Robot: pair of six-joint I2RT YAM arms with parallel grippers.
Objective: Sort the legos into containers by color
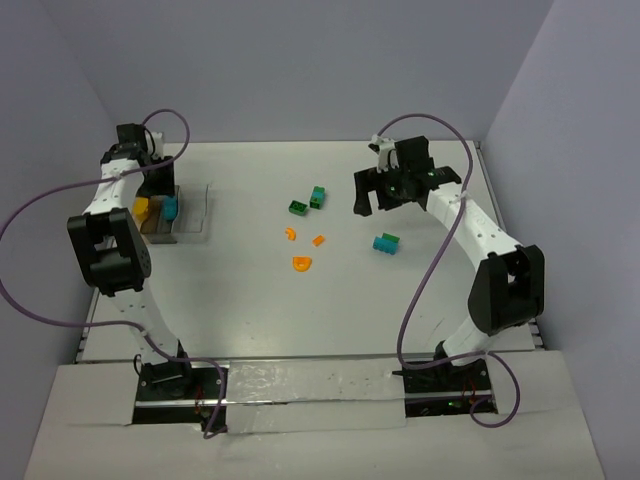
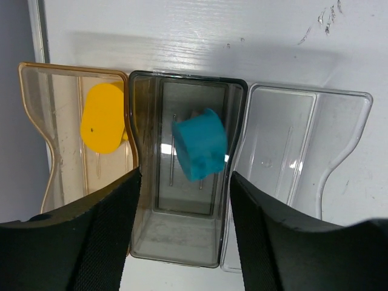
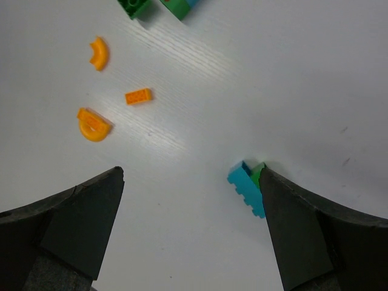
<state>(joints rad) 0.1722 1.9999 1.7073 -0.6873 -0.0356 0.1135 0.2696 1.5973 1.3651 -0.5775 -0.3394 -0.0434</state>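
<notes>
Lying between parted left jaws: teal brick (image 2: pixel 199 151) over smoky tray (image 2: pixel 182 242).

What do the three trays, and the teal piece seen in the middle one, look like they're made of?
The amber tray, smoky tray and clear tray look like thin moulded plastic, glossy and see-through, with rounded corners and bright glints on their floors. The teal piece is probably hard opaque plastic, judging by its smooth, evenly coloured faces with a faint sheen.
</notes>
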